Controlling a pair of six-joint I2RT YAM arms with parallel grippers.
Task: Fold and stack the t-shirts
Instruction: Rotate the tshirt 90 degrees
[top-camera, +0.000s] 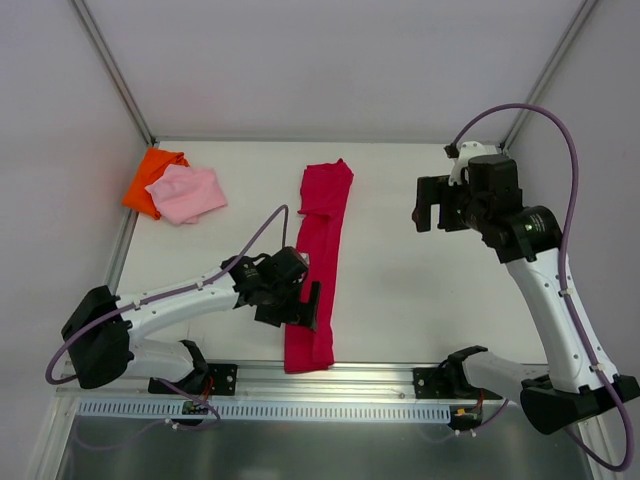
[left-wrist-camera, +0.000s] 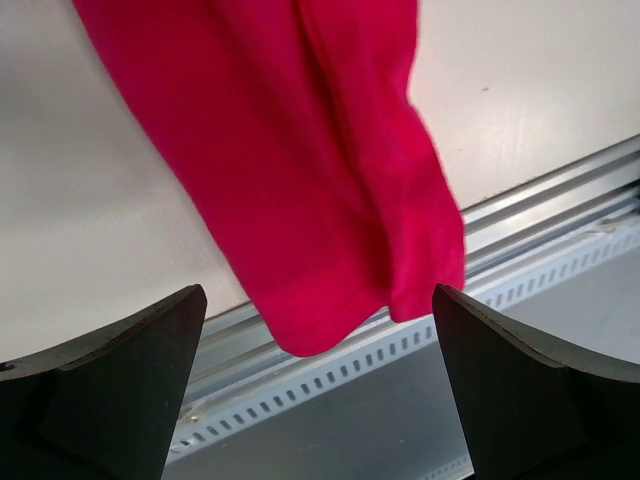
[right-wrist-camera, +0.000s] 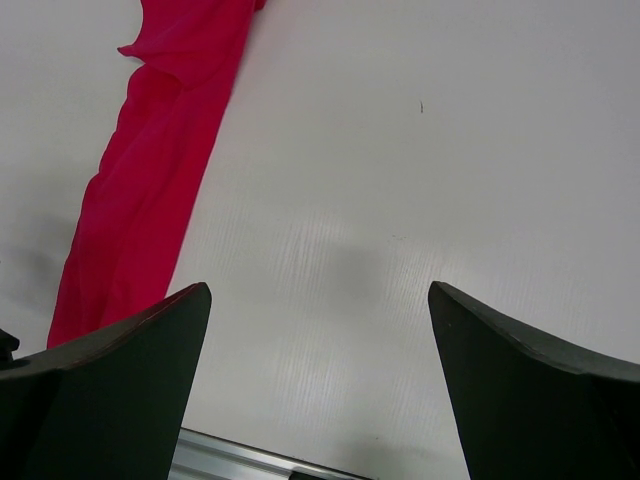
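The left tool (top-camera: 306, 308) hangs released, jaws wide, just above the near end of the crimson shirt (top-camera: 320, 255). The shirt is a narrow strip stretching ahead of it on the surface (top-camera: 400, 290), seemingly laid flat for an end-to-end fold. The right tool (top-camera: 425, 207) hovers aside, equally released.

Walls (top-camera: 330, 60): plain white panels, meeting at metal corner posts (top-camera: 112, 72)
Worktop (top-camera: 400, 290): white, matte
Near edge: perforated aluminium rail (top-camera: 330, 408)

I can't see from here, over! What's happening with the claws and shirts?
Left claw open over near end of red shirt; right claw open, empty. Long strip, unstacked. Pink shirt on orange shirt, far left. Nothing in the way.
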